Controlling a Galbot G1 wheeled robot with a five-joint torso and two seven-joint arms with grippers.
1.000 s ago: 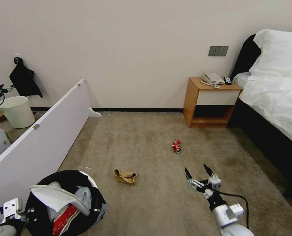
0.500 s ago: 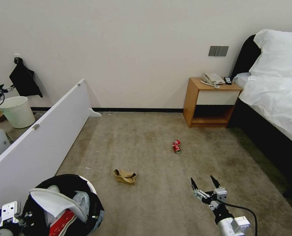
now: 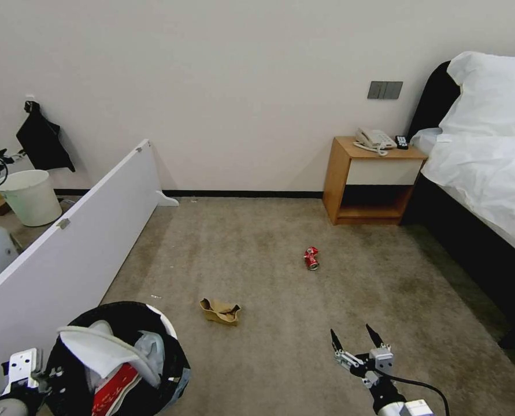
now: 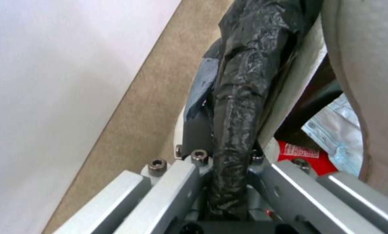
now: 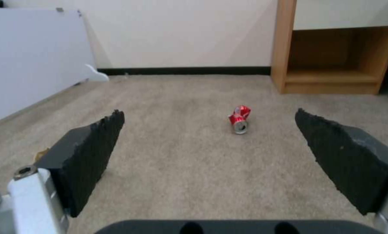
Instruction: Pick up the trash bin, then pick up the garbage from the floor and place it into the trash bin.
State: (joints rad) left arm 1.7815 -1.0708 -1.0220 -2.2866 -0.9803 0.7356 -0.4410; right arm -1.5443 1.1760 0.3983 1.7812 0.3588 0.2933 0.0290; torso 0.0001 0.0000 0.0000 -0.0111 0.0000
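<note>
You are looking at a carpeted bedroom floor, itemised as follows. Your left gripper [image 3: 40,378] is sitting at the lower left of the head view, clamped on the bag-covered rim of the trash bin [image 3: 165,332]; the left wrist view is confirming this up close, with the folded black liner [image 4: 239,107] pinched between the metal jaws, which the head view is too distant to resolve. The bin is being held just beside the white board [image 3: 78,242] that is leaning along the left. Inside it, a white slipper [image 3: 98,349], a red-white carton [image 3: 114,387] and a pale wrapper [image 3: 153,346] are lying; the wrist view is adding the carton's printed label [image 4: 301,151] and the wrapper [image 4: 337,130] beside it. Your right gripper [image 3: 356,342] is hovering at the lower right over bare carpet, fingers spread wide and holding nothing; its own camera is showing both black pads [image 5: 89,152] well apart with the crushed red can [image 5: 239,119] framed between them, farther off on the floor. The head view is placing that can [image 3: 311,258] mid-carpet, apart from the torn brown cardboard [image 3: 220,311], which is lying nearer the bin. The wooden nightstand [image 3: 373,182] is standing against the wall beside the bed [image 3: 488,167], and a cream bucket [image 3: 30,196] is sitting beyond the board.
</note>
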